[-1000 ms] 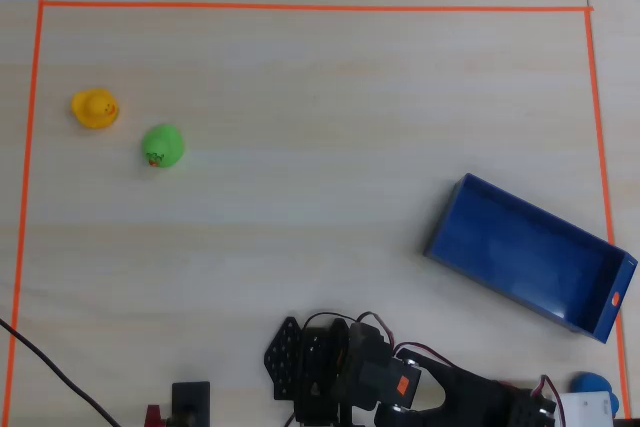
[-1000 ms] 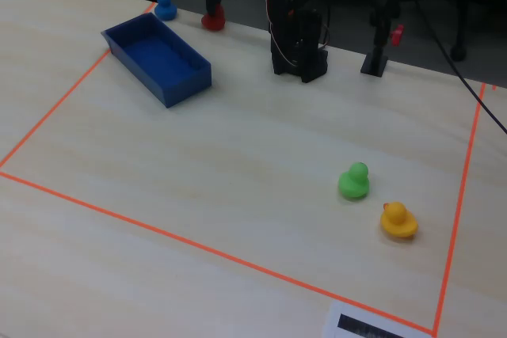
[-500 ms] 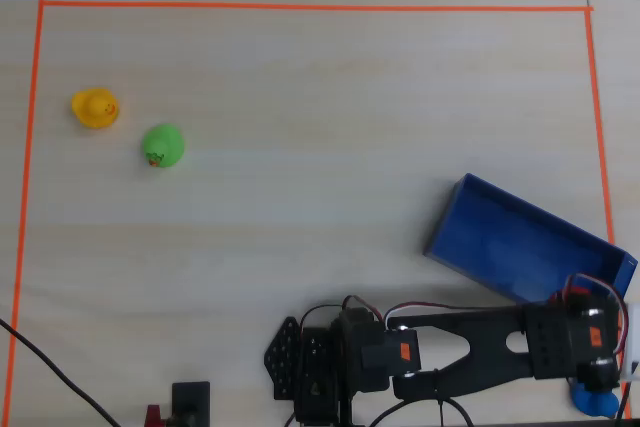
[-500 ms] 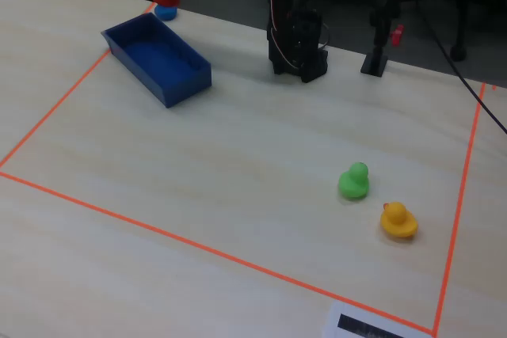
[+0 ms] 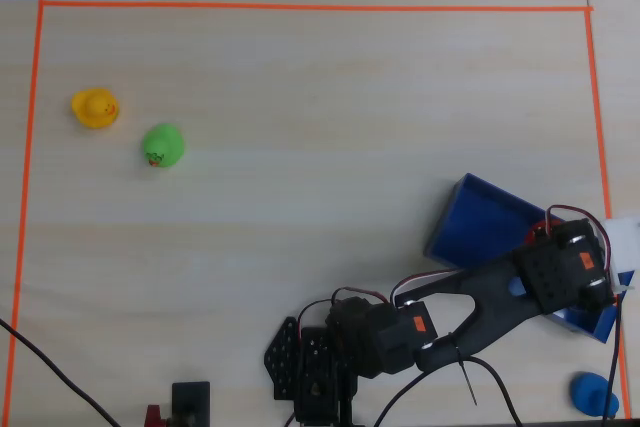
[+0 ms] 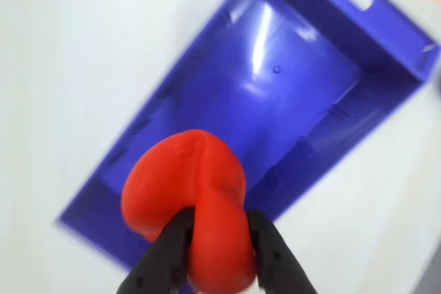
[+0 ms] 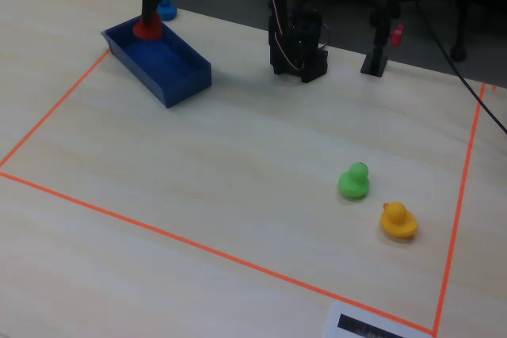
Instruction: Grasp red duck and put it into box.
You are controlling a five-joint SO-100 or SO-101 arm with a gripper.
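Tool (image 6: pixel 219 253) grips red duck (image 6: pixel 193 197) above box (image 6: pixel 303 94), ducks elsewhere.

The arm (image 5: pixel 480 302) was built of matte black links. Orange labels were seen on its servos, and red, white and black cables were looped along them. Its fingers (image 6: pixel 172 249) were black and tapered.

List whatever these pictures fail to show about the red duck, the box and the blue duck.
- Red duck: overhead view, arm covers all but a red sliver; wrist view, motion-blurred, face unreadable.
- Box: overhead view, arm hides its right half; wrist view, near corner blurred.
- Fingers: wrist view, bases cut by the bottom edge.
- Blue duck: fixed view, partly behind the arm.
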